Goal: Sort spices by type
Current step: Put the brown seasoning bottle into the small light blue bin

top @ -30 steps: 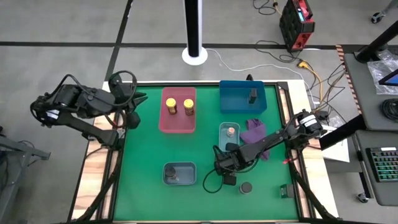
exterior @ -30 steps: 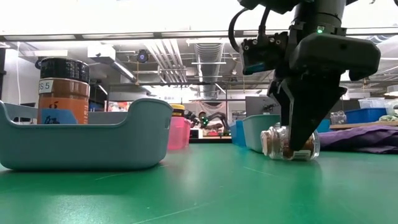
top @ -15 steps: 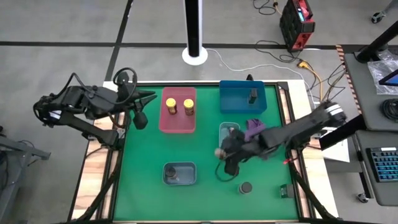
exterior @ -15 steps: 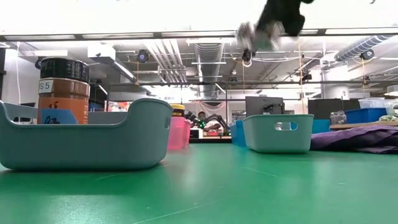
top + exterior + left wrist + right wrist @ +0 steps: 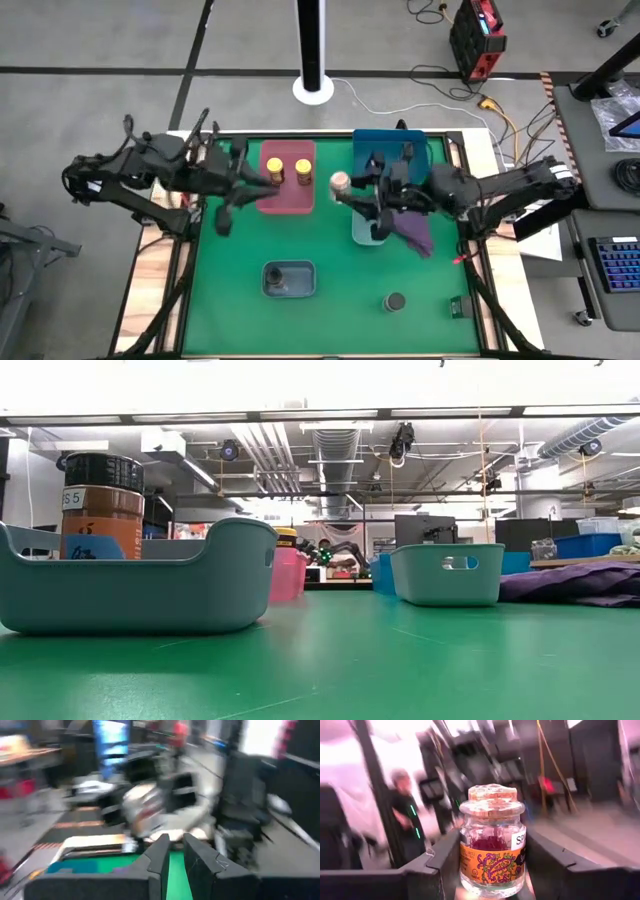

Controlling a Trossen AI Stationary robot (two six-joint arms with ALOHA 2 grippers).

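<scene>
My right gripper (image 5: 345, 186) is shut on a tiny pinkish-tan jar (image 5: 492, 851) with a cork stopper, high above the table between the pink tray (image 5: 262, 200) and the blue tray (image 5: 385, 160). My left gripper (image 5: 262, 186) is shut and empty, hovering at the pink tray's left edge. Two yellow-lidded jars (image 5: 275, 170) (image 5: 304, 172) stand in the pink tray. A slim dark jar (image 5: 407, 153) stands in the blue tray. One round dark-lidded jar (image 5: 278, 282) stands in the grey tray (image 5: 305, 280); another (image 5: 395, 301) stands on the table. The second tiny jar is hidden under my right arm. My right gripper pinches the tiny jar by the lower part of its glass body (image 5: 470, 870), one finger (image 5: 437, 865) on each side. The fingers come level from the table's right. The jar is lifted clear and upright, with its cork stopper (image 5: 340, 181) on top.
A small teal tray (image 5: 362, 232) and a purple cloth (image 5: 414, 230) lie under my right arm. In the low view the grey tray (image 5: 180, 585) stands near, with the teal tray (image 5: 447, 573) and the cloth (image 5: 575, 580) farther off. Open green mat lies in the near middle.
My right gripper has lifted the tiny jar, which lay on its side on the mat near the teal tray, and carried it up and toward the far edge; the jar now stands upright in the hold. My left arm has swung right, toward the pink tray.
</scene>
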